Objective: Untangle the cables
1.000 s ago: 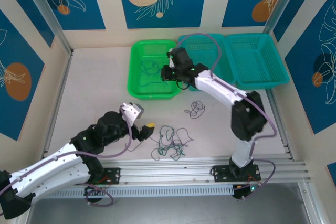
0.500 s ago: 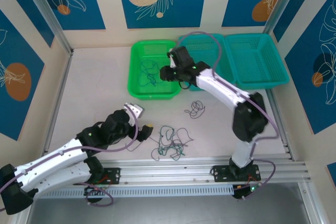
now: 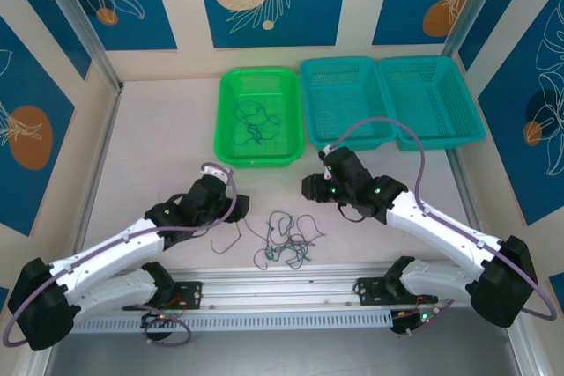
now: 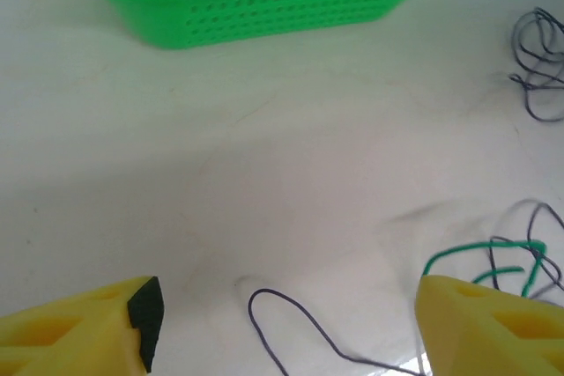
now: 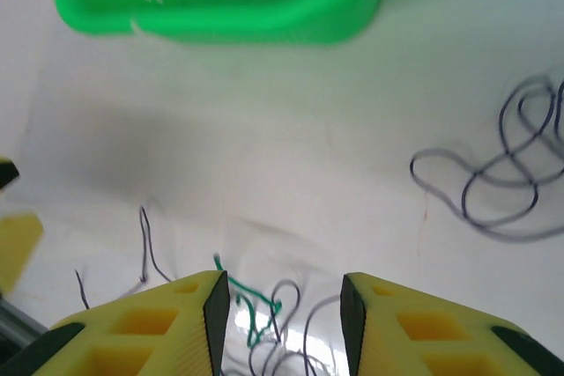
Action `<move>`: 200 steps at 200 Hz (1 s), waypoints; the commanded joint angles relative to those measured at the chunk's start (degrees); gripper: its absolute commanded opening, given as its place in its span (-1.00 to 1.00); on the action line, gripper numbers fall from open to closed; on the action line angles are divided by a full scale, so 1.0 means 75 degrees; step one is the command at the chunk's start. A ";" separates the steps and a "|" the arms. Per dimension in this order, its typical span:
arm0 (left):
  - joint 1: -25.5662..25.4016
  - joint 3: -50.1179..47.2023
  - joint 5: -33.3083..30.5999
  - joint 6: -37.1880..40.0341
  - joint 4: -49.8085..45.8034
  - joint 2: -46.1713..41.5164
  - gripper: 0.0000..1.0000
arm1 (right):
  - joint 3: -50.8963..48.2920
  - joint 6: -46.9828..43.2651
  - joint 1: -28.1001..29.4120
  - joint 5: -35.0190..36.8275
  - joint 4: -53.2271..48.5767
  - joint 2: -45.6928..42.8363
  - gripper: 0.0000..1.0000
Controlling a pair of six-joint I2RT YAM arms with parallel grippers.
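The left end effector (image 4: 286, 305) has its two yellow fingers (image 4: 84, 328) wide apart and grips nothing. On the desk (image 3: 159, 147) between them lies one dark blue strand (image 4: 295, 334). It is bent into a narrow loop whose rounded top points away from the camera, and its tail runs off toward the right-hand finger. Just past that finger, green and dark wires at the edge of the clump (image 3: 284, 239) come into sight.

The right end effector (image 5: 280, 301) has its fingers apart with a moderate gap and nothing clamped. Green and dark curls of the same clump lie on the desk below and between the fingers.

From above, the clump is one loose tangle near the front edge of the desk, between the two arms. It is wider from left to right than from front to back. How many wires make it up cannot be told.

One separate dark coil (image 5: 498, 169) lies apart from the clump. In the right wrist view its long axis runs from lower left to upper right.

Farther back stands one green basket (image 3: 227, 103) with a few thin curly strands (image 3: 251, 125) on its floor; their number is unclear. To its right, two teal baskets (image 3: 392, 134) sit side by side.
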 commanded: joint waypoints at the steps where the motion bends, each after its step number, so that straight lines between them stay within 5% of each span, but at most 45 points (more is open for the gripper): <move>1: 0.0101 -0.0365 0.0274 -0.2368 0.0464 0.0536 0.32 | 0.0009 0.0407 0.0318 0.0237 -0.0191 0.0114 -0.19; 34: 0.0103 -0.0115 0.0439 -0.3336 0.0365 0.1734 0.23 | 0.0469 0.0201 0.0484 0.0326 -0.0329 0.0613 -0.19; 85: 0.0105 -0.0086 0.1357 -0.3511 0.1631 0.2965 0.25 | 0.0625 0.0150 0.0544 0.0317 -0.0287 0.0810 -0.19; 101: 0.0104 0.0170 0.1562 -0.3176 0.1547 0.3407 0.03 | 0.0603 0.0193 0.0577 0.0322 -0.0321 0.0793 -0.19; 140: 0.0105 0.0637 0.1660 -0.2478 0.1069 0.3754 -1.00 | 0.0674 0.0231 0.0705 0.0486 -0.0547 0.0573 -0.19; 200: 0.0098 0.1104 0.1404 -0.1814 0.1027 0.1761 -1.00 | 0.0413 -0.0749 0.1293 -0.0323 0.1113 -0.0105 -0.14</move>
